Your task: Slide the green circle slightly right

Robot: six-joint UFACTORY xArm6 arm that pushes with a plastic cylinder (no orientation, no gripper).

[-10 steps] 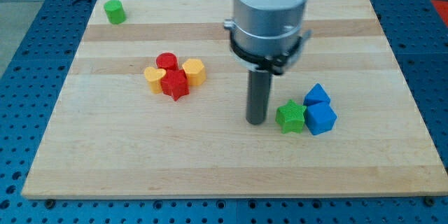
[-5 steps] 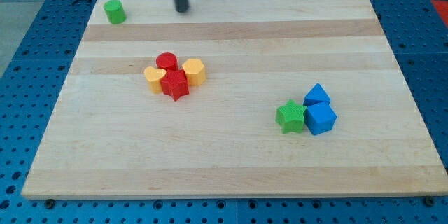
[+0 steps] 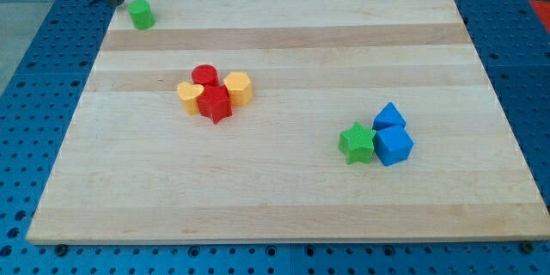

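A wooden board (image 3: 284, 180) lies on a blue pegboard table. The green circle (image 3: 141, 15), a short cylinder, stands in the board's far left corner, close to the top edge. It looks like a small, light, rigid plastic piece with a flat base, so it should slide readily on the smooth wood; its round side may let it slip off a push that is not centred. There is nothing to grasp: the arm carries only a dark rod, with no jaws to open or close. The best contact is probably the middle of the cylinder's left face. The rod's tip (image 3: 112, 2) sits just left of the green circle and slightly above it, apparently not touching. Well away from the green circle sit 2 clusters of other blocks.
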